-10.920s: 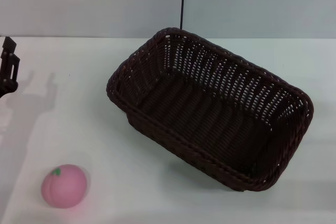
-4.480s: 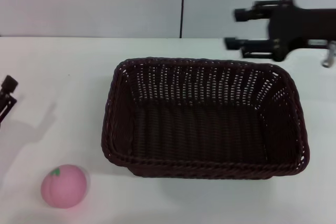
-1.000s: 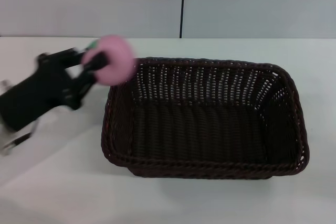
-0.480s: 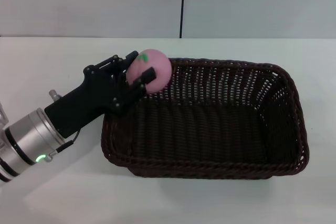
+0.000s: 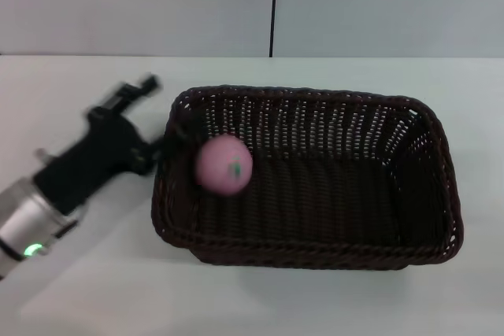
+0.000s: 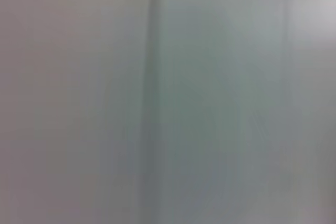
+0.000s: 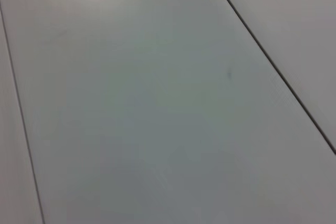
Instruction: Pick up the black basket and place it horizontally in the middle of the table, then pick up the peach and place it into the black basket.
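The black basket (image 5: 425, 194) lies level on the white table (image 5: 79, 289), long side across, in the middle of the head view. The pink peach (image 5: 224, 164) with its green leaf mark is inside the basket at its left end, free of any gripper. My left gripper (image 5: 150, 116) is open and empty at the basket's left rim, one finger still over it, blurred with motion. My right gripper is out of view. Both wrist views show only blank grey wall panels.
A grey wall with a dark vertical seam (image 5: 274, 5) stands behind the table. Bare tabletop lies to the left of the basket and in front of it.
My left gripper let go of the peach, which dropped into the basket's left end. The gripper is pulling back to the left, one finger still over the rim.
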`<state>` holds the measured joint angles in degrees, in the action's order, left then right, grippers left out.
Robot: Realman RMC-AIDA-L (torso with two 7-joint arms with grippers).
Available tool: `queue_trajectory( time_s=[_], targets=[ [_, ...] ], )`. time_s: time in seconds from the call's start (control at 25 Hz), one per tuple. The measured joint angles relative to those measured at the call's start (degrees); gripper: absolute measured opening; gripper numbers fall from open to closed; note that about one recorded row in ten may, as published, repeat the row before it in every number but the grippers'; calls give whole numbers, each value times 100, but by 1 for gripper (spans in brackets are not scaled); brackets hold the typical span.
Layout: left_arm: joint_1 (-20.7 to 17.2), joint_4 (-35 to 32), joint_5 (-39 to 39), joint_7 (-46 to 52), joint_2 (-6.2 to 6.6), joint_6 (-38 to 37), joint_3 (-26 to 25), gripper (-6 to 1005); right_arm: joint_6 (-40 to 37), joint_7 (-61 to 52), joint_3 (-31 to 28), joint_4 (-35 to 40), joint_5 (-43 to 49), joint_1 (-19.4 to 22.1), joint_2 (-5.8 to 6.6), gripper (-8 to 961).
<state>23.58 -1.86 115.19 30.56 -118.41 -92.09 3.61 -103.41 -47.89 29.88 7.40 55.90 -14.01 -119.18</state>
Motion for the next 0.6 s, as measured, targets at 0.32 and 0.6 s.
queue_trajectory(
  time_s=[0.32,0.6],
  targets=[
    [-823,621,-119,-1460,-11,290,-2790,813,111,567,-582,-298,0,52,3,630],
    [-1071,780,-125,-1674,-8,519,-3589,813,977,1745,-2162,-1104,-1,-91,-7,631]
  ],
)
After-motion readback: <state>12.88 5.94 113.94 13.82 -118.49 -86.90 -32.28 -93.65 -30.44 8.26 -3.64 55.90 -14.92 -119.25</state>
